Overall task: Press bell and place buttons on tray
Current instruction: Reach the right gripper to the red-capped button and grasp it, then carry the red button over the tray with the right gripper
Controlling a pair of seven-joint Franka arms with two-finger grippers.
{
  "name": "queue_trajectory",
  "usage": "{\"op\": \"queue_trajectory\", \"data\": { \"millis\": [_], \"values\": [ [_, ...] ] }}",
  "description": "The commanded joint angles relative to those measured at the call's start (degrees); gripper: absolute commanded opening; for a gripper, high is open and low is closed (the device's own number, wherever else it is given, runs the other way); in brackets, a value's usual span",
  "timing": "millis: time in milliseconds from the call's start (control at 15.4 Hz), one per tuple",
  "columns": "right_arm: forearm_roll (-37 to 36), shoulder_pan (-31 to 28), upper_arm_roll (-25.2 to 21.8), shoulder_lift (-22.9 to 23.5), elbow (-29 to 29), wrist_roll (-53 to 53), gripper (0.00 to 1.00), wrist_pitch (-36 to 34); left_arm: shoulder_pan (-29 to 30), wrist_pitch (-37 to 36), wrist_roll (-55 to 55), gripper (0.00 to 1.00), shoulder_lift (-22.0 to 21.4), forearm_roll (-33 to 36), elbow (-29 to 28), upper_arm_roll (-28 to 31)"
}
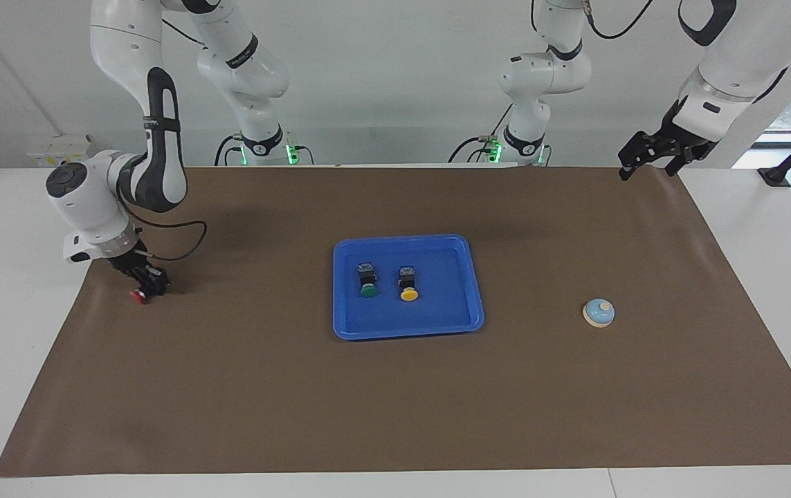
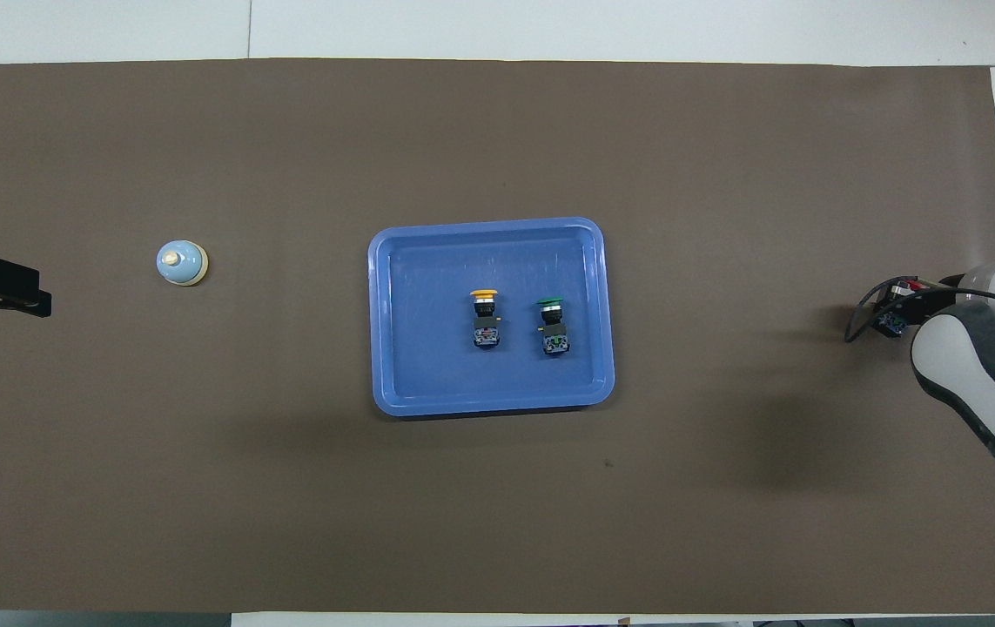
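Observation:
The blue tray lies mid-mat and holds the green button and the yellow button, side by side, caps pointing away from the robots. They also show in the overhead view, green button, yellow button, tray. The red button lies on the mat at the right arm's end. My right gripper is down at it, over its black body. The light-blue bell stands toward the left arm's end and shows from above too. My left gripper waits raised, open and empty.
A brown mat covers most of the white table. The right arm's cable loops just above the mat beside the wrist.

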Motion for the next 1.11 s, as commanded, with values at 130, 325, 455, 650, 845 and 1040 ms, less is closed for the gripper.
{"op": "queue_trajectory", "data": {
  "millis": [130, 325, 455, 650, 845, 1040],
  "values": [
    [0.86, 7.65, 0.4, -0.59, 8.71, 1.37, 0.0, -11.71, -0.06, -1.37, -0.46, 1.0, 0.14, -0.14, 0.91, 0.15],
    [0.86, 15.38, 0.4, -0.51, 14.25, 9.7, 0.0, -18.47, -0.06, -1.46, -0.46, 1.0, 0.14, -0.14, 0.91, 0.15],
    [0.95, 21.53, 0.4, -0.16, 18.11, 15.06, 0.0, -22.08, -0.06, -1.37, -0.54, 1.0, 0.14, -0.14, 0.91, 0.24],
    [2.0, 30.23, 0.4, 0.98, 22.52, 19.57, 0.0, -23.42, -0.06, -1.37, -0.46, 1.0, 0.14, -0.14, 0.91, 0.15],
    [3.23, 38.5, 0.31, 1.52, 23.76, 20.36, 0.0, -22.63, -0.06, -1.37, -0.46, 1.0, 0.14, -0.14, 0.91, 0.15],
    [4.8, 43.96, 0.4, 4.14, 27.43, 21.07, 0.0, -22.71, -0.06, -1.37, -0.54, 1.0, 0.14, -0.14, 0.91, 0.24]
  ]
}}
